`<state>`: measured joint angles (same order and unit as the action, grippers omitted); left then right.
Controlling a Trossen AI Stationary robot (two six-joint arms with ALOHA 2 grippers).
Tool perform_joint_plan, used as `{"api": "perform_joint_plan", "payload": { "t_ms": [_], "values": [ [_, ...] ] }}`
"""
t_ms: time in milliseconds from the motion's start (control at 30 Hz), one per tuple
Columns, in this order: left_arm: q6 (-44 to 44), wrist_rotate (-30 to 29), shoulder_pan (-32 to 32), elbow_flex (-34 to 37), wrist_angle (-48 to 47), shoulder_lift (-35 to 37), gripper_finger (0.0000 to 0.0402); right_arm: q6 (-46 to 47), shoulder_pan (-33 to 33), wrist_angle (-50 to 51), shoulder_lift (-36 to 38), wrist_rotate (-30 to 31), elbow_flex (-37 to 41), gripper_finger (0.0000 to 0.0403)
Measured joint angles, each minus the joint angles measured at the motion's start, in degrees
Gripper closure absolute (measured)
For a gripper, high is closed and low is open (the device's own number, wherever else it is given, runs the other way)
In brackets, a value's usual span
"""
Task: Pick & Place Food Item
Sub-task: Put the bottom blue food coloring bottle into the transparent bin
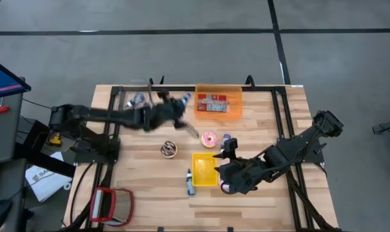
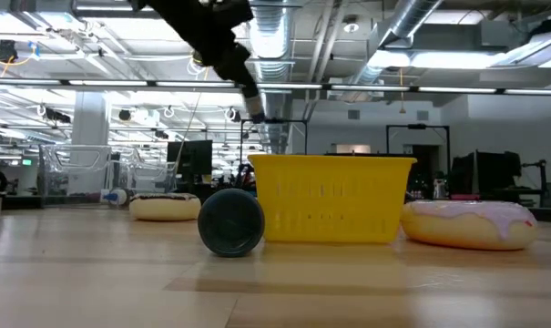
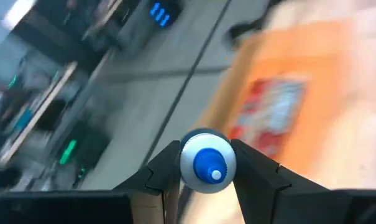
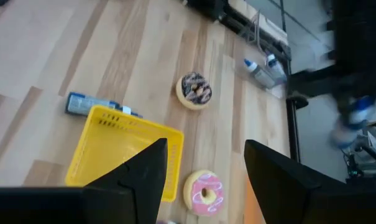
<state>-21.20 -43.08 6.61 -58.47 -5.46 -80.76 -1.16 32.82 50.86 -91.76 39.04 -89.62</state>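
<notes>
High view shows my left gripper (image 1: 182,102) raised over the table, just beside the orange tray (image 1: 218,90), on the side of my left arm. My left fingers (image 3: 165,169) are closed on a small bottle with a blue cap (image 3: 207,165); its cap points toward the wrist camera. Inside the orange tray lies a red and white packet (image 1: 212,104).

My right gripper (image 1: 224,156) hangs at the edge of the yellow basket (image 1: 205,169), with its two fingers (image 4: 144,169) spread apart and nothing between them. The pink donut (image 1: 209,138) lies on the wood between the yellow basket and the orange tray. The chocolate donut (image 1: 169,149) lies near the basket, toward my left arm. A blue tube (image 1: 190,183) lies just beside the basket.
</notes>
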Motion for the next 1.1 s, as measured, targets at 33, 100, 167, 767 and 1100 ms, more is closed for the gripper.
{"api": "perform_joint_plan", "payload": {
  "t_ms": [33,100,167,767,1100],
  "values": [
    [0.9,0.1,2.3,-2.3,-3.7,0.1,0.029,0.6,0.2,0.7,0.0,0.0,0.0,0.0196],
    [3.2,0.9,6.5,-6.0,-13.3,1.0,0.029,1.3,0.5,1.4,0.0,0.0,0.0,0.0196],
    [6.0,3.2,10.7,-10.0,-20.4,1.2,0.029,1.4,0.6,1.4,0.1,0.0,0.0,0.0196],
    [24.0,17.1,37.0,-23.2,-54.9,1.5,0.029,1.6,1.0,1.8,0.1,0.0,0.0,0.0196],
    [29.1,25.8,42.1,-23.2,-64.7,1.4,0.029,1.4,0.9,0.8,0.1,-0.1,0.0,0.0196]
  ]
}}
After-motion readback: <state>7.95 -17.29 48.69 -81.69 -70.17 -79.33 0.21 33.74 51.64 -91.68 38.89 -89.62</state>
